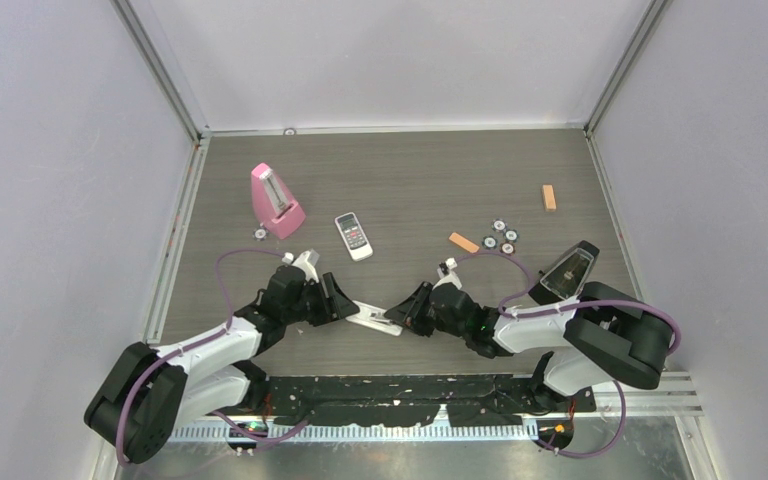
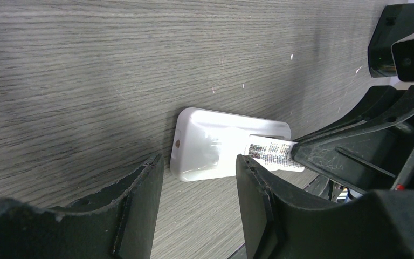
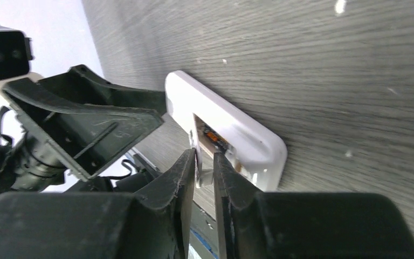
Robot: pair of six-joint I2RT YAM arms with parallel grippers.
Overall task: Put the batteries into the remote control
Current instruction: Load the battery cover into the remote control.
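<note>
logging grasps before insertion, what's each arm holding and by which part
The right gripper holds the battery cover by one end, the rest jutting over the remote control. The left gripper holds the remote by one end.

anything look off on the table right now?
Nothing spilled or broken. Only oddity: the remote has its battery bay open, and the battery cover pinched in the right gripper sits at it, apparently not seated. The left gripper holds the remote's other end.

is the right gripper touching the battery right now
Not touching. Right wrist view shows the right gripper shut on the battery cover, over the remote control.
</note>
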